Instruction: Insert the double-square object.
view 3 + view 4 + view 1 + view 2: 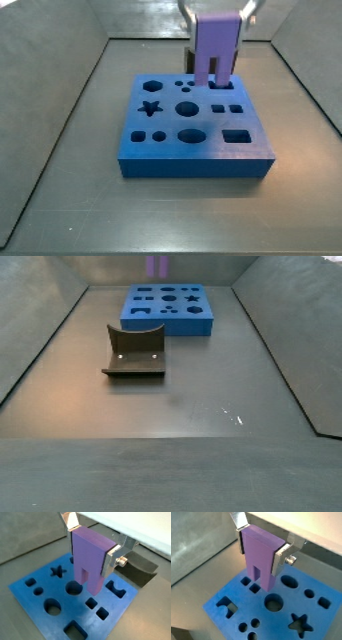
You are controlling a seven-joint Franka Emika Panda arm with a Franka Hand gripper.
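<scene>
Gripping the double-square object [90,554] across its upper flanks, the gripper [91,543] holds it upright over the blue board [194,158], prongs not yet lined up with the paired square holes [230,106]. The block appears rigid, light and smooth-faced; a high hold suits it. Neighbouring holes crowd the target; the dark grey curved block [135,352] lies well apart.

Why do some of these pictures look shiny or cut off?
In a side view, glare spots sit on the floor and only the tip of the double-square object shows at the frame's edge. In a wrist view, the tool holding it is cropped, and the blue board looks unevenly lit.
</scene>
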